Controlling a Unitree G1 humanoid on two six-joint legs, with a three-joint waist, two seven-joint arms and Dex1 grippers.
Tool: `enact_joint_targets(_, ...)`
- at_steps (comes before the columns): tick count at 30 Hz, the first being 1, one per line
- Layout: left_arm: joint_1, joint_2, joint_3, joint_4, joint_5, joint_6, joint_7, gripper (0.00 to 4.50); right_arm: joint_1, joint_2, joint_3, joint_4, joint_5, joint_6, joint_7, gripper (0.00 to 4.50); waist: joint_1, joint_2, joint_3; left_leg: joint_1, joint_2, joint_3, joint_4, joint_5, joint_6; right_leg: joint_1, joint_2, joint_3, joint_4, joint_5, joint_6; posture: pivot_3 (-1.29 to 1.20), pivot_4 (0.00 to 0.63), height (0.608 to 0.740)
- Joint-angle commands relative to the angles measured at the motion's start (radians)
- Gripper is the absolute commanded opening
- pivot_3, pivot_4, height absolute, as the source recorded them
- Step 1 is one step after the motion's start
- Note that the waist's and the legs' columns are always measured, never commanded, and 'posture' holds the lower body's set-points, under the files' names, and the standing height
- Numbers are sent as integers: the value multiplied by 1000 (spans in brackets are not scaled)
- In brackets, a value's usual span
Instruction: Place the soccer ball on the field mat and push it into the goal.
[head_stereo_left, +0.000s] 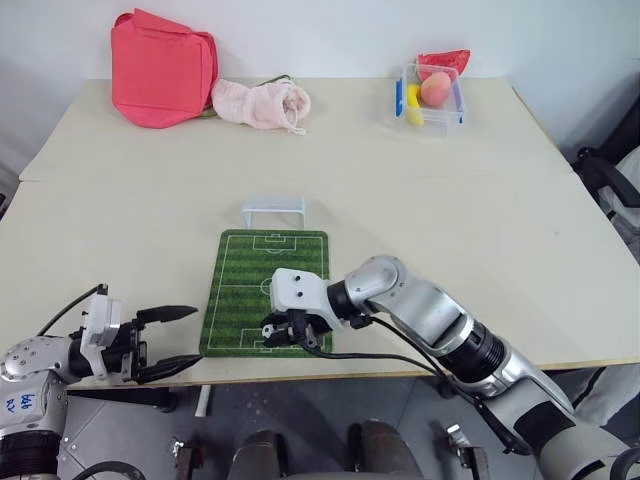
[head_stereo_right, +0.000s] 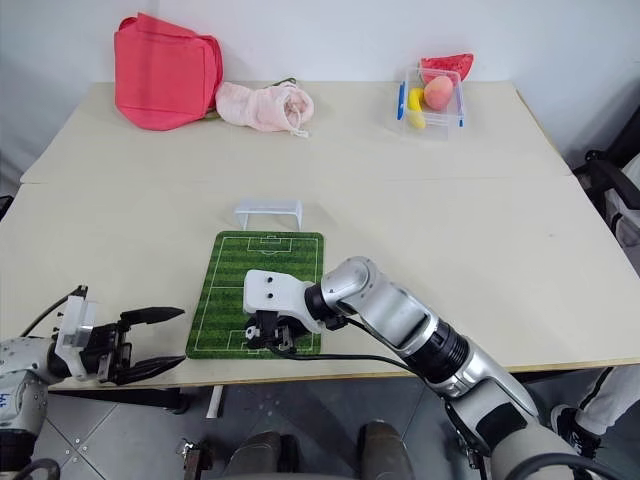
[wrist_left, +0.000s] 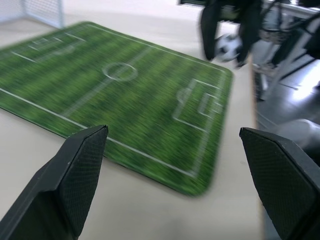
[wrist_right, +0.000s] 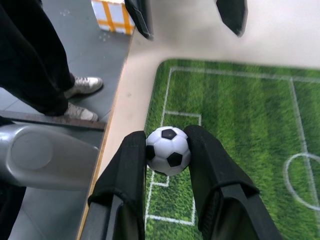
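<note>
Head views: the right gripper (head_stereo_left: 283, 329) hangs over the near end of the field mat (head_stereo_left: 285, 262), fingers pointing left and slanting down over the penalty area closest to the table edge. The left gripper (head_stereo_left: 172, 343) sits off the mat's near left corner, pointing toward it, its fingers spread wide with nothing between them. The goal (head_stereo_left: 273, 210) stands on the table (head_stereo_left: 480, 230) just beyond the mat's far end, mouth facing the mat. At the far edge of the table lie a red bag (head_stereo_left: 160, 68), a pink pouch (head_stereo_left: 262, 103) beside it, and a clear box (head_stereo_left: 432, 95) of toy fruit off to the right.

Left wrist view: both black fingers (wrist_left: 75, 175) frame the mat's near corner. Past the corner, the soccer ball (wrist_left: 229, 46) shows between the other gripper's dark fingers.

Right wrist view: the two fingers are pinched narrow on the ball, one pad on each side. The ball is held above the mat's near penalty box. The left gripper's fingertips (wrist_right: 232, 14) show past the mat. A person's legs and shoes (wrist_right: 82, 86) stand on the floor beside the table.
</note>
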Motion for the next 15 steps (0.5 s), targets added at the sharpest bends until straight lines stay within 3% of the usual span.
enact_joint_targets(1,12,17,4,-34,-17,8,-15,4500,-22,28,15,35,-35,-42,-10,864,-1,0,0,0,0,0,1,0,0,0,0,0,0,0,0,0,150,740)
enact_joint_targets(15,31,18,43,-49,-30,4,19,4500,-36,82,50,150,-91,-129,36,864,-6,0,0,-1,1,0,0,0,0,-1,0,0,0,0,0,0,150,740)
